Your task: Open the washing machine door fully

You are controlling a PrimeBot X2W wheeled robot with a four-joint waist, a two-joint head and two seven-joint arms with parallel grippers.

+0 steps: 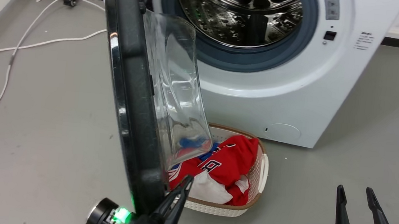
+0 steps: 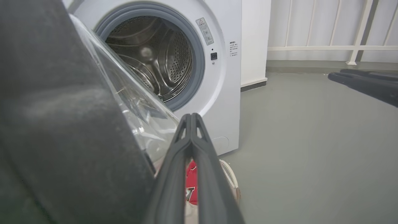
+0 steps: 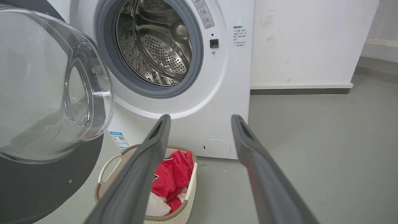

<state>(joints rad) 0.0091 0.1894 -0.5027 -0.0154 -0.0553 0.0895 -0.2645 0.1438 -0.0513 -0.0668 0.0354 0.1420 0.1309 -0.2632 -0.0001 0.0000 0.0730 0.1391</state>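
Washing machine door (image 1: 131, 102) open, left fingers (image 1: 179, 197) together beside its lower rim, right fingers (image 1: 342, 214) apart over floor (image 1: 305, 179)

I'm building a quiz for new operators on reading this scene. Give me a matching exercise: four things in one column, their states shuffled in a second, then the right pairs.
Column one
1. washing machine door
2. left gripper
3. right gripper
4. laundry basket

Column two
A. fingers apart, holding nothing
B. holds red clothing
C. swung outward, edge-on in the head view
D. fingers pressed together, by the door's lower edge

Pairs: 1-C, 2-D, 3-A, 4-B
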